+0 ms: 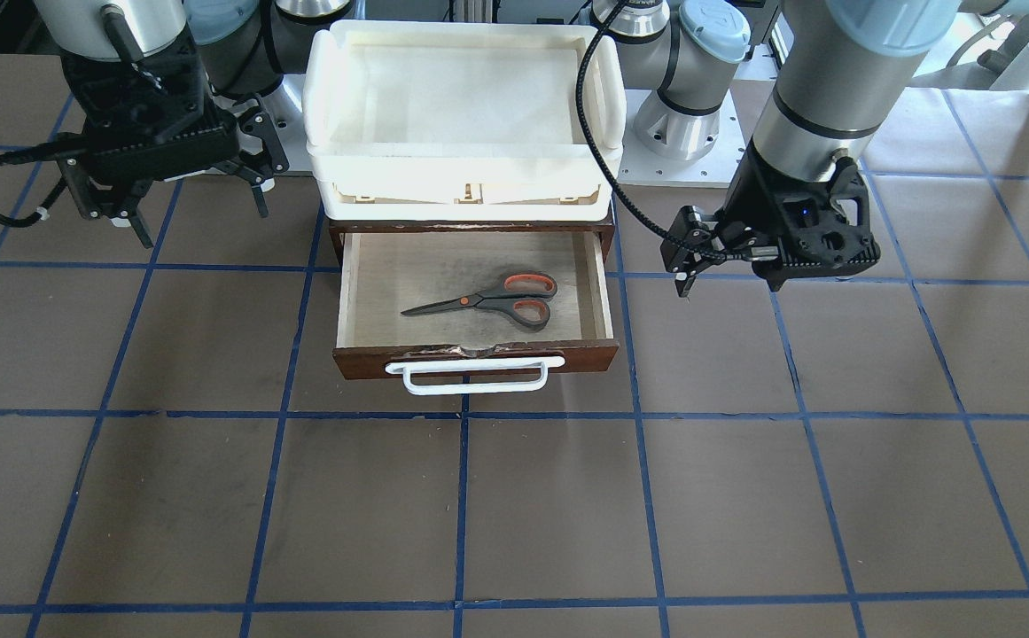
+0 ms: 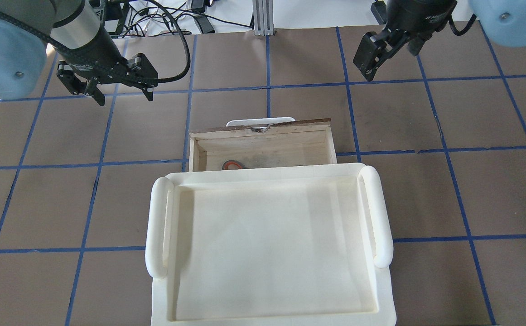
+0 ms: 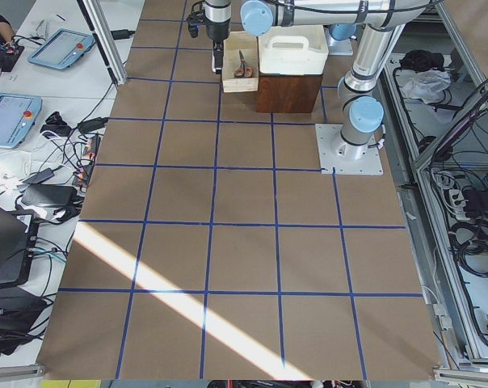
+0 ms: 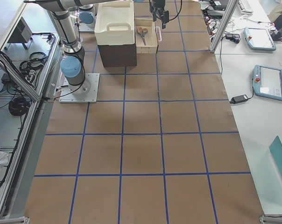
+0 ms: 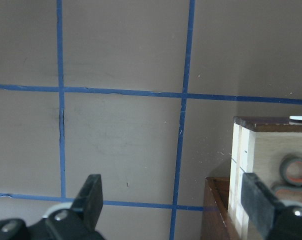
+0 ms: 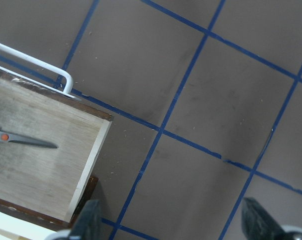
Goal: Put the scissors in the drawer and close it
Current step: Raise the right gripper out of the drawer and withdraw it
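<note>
While the scissors (image 1: 489, 299) lie in the open drawer (image 1: 589, 356) mid-frame in the front-facing view, the spread left hand (image 1: 685, 275) hovers to their right and the spread right hand (image 1: 204, 221) to their upper left.

Pale matt plywood drawer (image 1: 372, 292), dark metal-bladed scissors (image 1: 489, 299), smooth white plastic tray (image 1: 464, 182) above.

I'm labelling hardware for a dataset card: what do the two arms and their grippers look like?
The left arm and right arm have silver-grey tubular links with pale blue joint caps. The left gripper and right gripper are black, angular two-finger units on black wrist housings. Black cables trail from both wrists; the left housing shows a small blue light.
</note>
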`<action>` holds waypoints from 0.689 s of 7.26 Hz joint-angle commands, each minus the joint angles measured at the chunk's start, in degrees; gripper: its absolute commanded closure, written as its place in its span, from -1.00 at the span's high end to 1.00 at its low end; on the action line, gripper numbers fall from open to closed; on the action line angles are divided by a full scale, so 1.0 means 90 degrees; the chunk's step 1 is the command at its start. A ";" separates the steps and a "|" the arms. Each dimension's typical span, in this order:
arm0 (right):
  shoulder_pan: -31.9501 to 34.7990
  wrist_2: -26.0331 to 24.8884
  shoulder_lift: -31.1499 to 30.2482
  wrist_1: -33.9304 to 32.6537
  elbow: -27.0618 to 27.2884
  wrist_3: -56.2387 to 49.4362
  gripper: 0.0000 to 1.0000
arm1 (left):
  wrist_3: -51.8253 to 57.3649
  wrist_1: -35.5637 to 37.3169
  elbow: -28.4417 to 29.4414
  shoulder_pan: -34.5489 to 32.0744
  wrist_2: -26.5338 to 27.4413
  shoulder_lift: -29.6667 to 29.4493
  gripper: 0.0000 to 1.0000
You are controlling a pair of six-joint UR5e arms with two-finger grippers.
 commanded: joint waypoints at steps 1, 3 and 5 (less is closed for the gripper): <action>-0.0297 -0.0027 -0.0082 0.0023 -0.0010 0.1553 1.00 | -0.0795 0.0649 0.0022 -0.0569 -0.0014 -0.0457 1.00; -0.0601 0.0521 -0.0558 0.0129 0.0028 0.1685 1.00 | -0.1450 0.1146 0.0061 -0.1086 -0.0023 -0.0954 1.00; -0.0718 0.0551 -0.0570 0.0052 0.0379 0.1588 1.00 | -0.1695 0.1198 0.0391 -0.1342 -0.0023 -0.1472 1.00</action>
